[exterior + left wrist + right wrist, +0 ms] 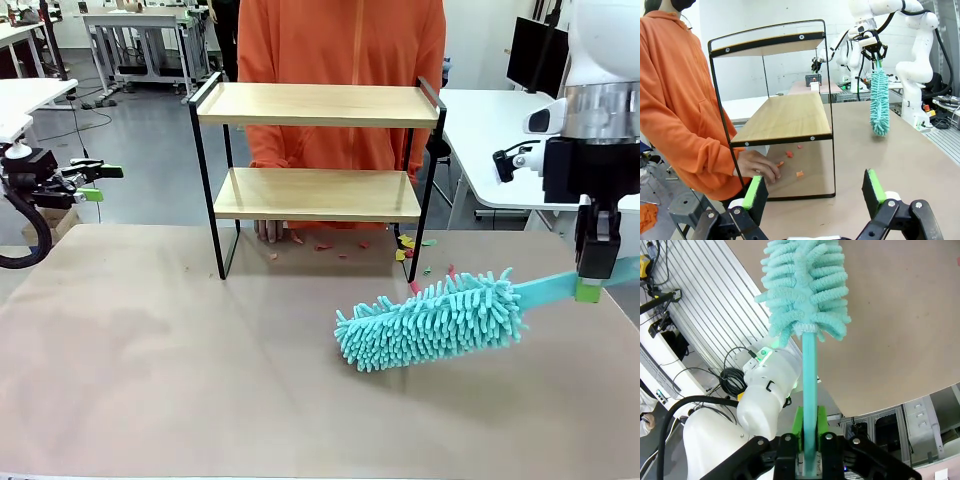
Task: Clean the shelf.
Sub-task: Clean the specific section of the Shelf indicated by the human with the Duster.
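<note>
The shelf [318, 105], a two-tier wooden rack in a black frame, stands at the table's far side; both boards [785, 117] look bare. My right gripper [589, 290] is shut on the handle of a turquoise fluffy duster [432, 320], whose head hangs low over the table, right of the shelf. The right wrist view shows the duster's handle [810, 390] pinched between the green pads. My left gripper [95, 182] is open at the far left, away from the table; in its wrist view the fingers [756, 192] frame the shelf's end. Small red and orange scraps [330, 245] lie on the table under the shelf.
A person in an orange hoodie [340, 45] stands behind the shelf, one hand [757, 167] resting on the table near the scraps. Yellow and green bits [408, 245] lie by the shelf's right leg. The brown table surface [160, 360] is open in front.
</note>
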You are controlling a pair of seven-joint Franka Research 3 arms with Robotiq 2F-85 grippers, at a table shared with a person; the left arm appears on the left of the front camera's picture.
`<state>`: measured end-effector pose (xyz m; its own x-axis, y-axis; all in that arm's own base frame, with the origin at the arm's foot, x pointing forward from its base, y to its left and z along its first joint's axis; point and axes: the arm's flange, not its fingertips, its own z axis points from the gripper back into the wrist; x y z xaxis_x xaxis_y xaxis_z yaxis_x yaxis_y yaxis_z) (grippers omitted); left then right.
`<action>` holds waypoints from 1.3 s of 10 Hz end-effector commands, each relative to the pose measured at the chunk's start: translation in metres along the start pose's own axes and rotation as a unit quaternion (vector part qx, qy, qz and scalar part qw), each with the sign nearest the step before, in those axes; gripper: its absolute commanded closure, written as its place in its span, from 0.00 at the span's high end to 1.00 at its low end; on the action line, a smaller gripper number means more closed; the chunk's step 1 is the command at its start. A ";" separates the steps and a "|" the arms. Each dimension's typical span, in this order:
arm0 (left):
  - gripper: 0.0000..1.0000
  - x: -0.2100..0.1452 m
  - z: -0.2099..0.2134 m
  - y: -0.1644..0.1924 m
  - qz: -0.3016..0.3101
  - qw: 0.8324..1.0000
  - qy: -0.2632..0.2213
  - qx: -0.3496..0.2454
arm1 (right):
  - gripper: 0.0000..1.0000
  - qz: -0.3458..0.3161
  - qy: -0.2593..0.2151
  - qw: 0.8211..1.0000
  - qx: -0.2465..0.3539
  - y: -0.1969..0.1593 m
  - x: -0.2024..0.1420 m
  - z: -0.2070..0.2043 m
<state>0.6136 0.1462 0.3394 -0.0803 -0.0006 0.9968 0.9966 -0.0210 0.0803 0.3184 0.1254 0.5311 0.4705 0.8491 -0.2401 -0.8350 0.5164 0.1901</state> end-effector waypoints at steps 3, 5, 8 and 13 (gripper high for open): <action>1.00 0.002 0.000 -0.001 -0.001 1.000 0.004 -0.002 | 0.13 0.001 -0.003 1.000 -0.002 0.001 -0.003 0.001; 1.00 0.002 0.000 -0.001 -0.001 1.000 0.004 -0.002 | 0.13 -0.019 -0.042 0.999 0.020 0.013 0.021 0.009; 1.00 0.002 0.000 -0.001 -0.001 1.000 0.004 -0.002 | 0.13 -0.080 -0.119 0.990 0.004 0.049 0.073 0.018; 1.00 0.002 0.000 -0.001 -0.001 1.000 0.004 -0.002 | 0.13 -0.247 -0.195 0.949 -0.021 0.108 0.185 -0.004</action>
<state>0.6136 0.1462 0.3394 -0.0804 -0.0007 0.9968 0.9965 -0.0210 0.0804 0.3092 0.3216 0.5055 0.8362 0.5461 0.0497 -0.5476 0.8266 0.1303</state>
